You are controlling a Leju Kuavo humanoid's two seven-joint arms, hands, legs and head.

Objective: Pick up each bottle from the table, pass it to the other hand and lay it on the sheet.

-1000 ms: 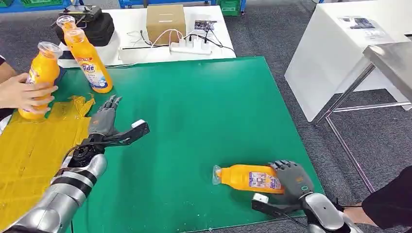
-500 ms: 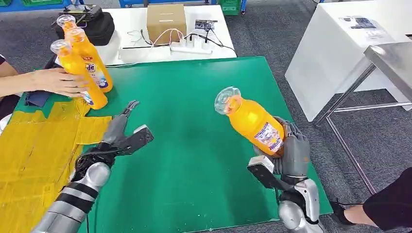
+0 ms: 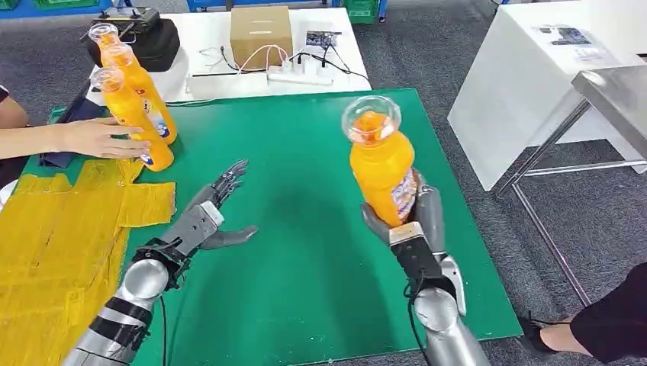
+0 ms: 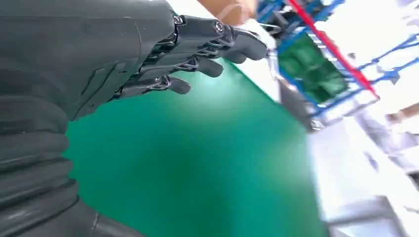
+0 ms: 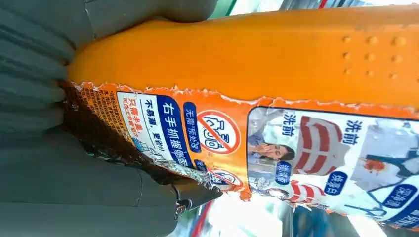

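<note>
The bottle point(image 3: 381, 171) stands upright, cap up, in our right hand's point(image 3: 416, 217) grip above the table's point(image 3: 305, 252) right half, while our left hand point(image 3: 206, 217), fingers spread and empty, waits well apart toward the sheet point(image 3: 46, 244).

Right hand point(image 3: 416, 217) raised, gripping; left hand point(image 3: 206, 217) open, fingers spread.

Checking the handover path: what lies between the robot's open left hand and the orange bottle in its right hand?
Only bare green mat, per the head view, between left hand and orange bottle.
</note>
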